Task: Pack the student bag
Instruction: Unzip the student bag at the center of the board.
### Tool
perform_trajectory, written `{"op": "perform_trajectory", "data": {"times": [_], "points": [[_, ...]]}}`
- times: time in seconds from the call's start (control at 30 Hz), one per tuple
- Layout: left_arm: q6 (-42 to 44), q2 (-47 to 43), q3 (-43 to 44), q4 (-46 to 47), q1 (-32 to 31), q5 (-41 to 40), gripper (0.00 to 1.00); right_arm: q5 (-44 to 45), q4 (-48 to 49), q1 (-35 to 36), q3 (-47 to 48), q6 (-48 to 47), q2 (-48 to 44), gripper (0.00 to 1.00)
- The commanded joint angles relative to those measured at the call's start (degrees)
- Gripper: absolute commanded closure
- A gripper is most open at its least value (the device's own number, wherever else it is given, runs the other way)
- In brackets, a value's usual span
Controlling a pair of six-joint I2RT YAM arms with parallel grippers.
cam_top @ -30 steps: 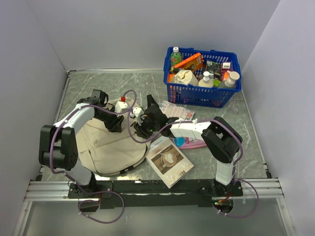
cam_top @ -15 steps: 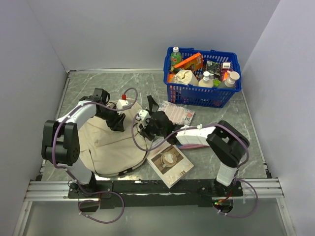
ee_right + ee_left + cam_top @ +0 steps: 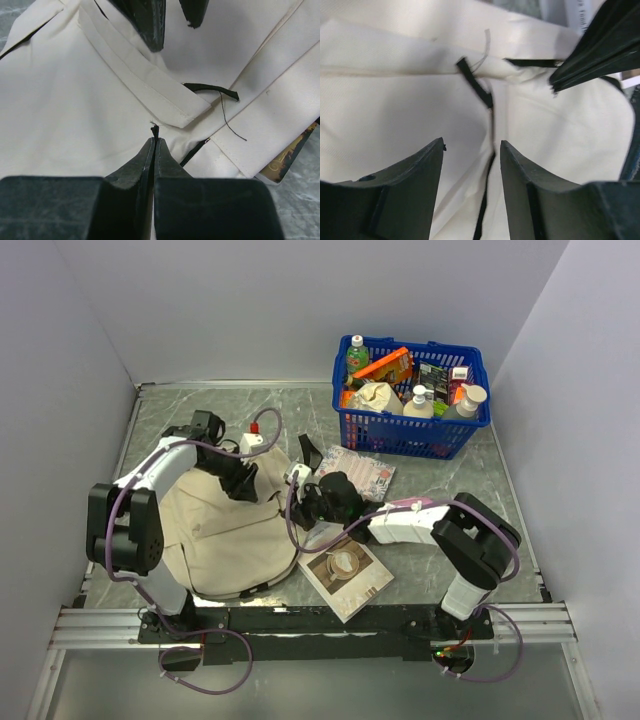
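Note:
The student bag (image 3: 215,530), cream fabric with black trim, lies flat at the near left of the table. My left gripper (image 3: 243,483) hovers over its far right part. In the left wrist view this gripper (image 3: 471,145) is open, its jaws either side of a black zipper line (image 3: 487,185) without holding it. My right gripper (image 3: 306,504) is at the bag's right edge. In the right wrist view it (image 3: 154,140) is shut on a small black zipper tab (image 3: 155,131), with cream bag fabric (image 3: 75,100) beyond.
A blue basket (image 3: 410,432) full of bottles and packets stands at the back right. A book (image 3: 343,571) lies next to the bag's right edge, near the front. A pink patterned pouch (image 3: 358,472) lies behind the right arm.
My right gripper has closed and risen slightly at the bag's edge. My left gripper has shifted a little to the right over the bag.

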Motion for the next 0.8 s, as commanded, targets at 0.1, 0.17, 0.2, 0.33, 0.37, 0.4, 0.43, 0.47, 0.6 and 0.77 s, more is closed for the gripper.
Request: {"op": "perform_trajectory", "data": {"times": [0.1,0.17,0.2,0.33,0.37,0.4,0.43,0.47,0.6,0.77], "points": [[1.9,1.4,0.8,-3.4,-4.9,2.6,0.43,0.6,4.8,0.4,-1.7,1.5,-4.5,1.0],[1.0,2.1,0.7,-2.2,-5.0,1.9,0.42,0.5,5.3,0.4,-3.0,1.8,-5.8,1.0],[0.8,2.6,0.7,-1.4,-5.0,1.6,0.42,0.7,5.4,0.4,-3.3,1.9,-6.2,1.0],[-0.1,3.7,1.1,0.8,-5.6,0.0,0.42,1.3,5.7,1.0,-4.8,2.0,-7.6,1.0],[-0.1,3.9,0.9,1.1,-5.7,-0.4,0.43,1.2,5.9,1.0,-4.9,2.0,-7.7,1.0],[-0.1,4.6,0.9,1.8,-6.0,-1.1,0.44,1.2,5.9,1.1,-5.0,2.0,-7.7,1.0],[-0.2,4.8,1.1,2.0,-6.1,-1.3,0.45,1.3,6.0,1.0,-5.1,2.1,-7.8,1.0],[-0.4,5.6,1.2,2.2,-6.4,-1.2,0.5,1.3,5.9,1.0,-5.0,2.0,-7.8,1.0],[-1.0,8.0,3.0,2.1,-8.4,-1.0,0.82,1.2,4.9,1.0,-4.2,1.9,-7.7,1.0],[-3.1,11.3,7.3,1.3,-8.7,-1.0,0.99,1.7,2.7,1.0,-2.8,1.2,-8.0,1.0]]}}
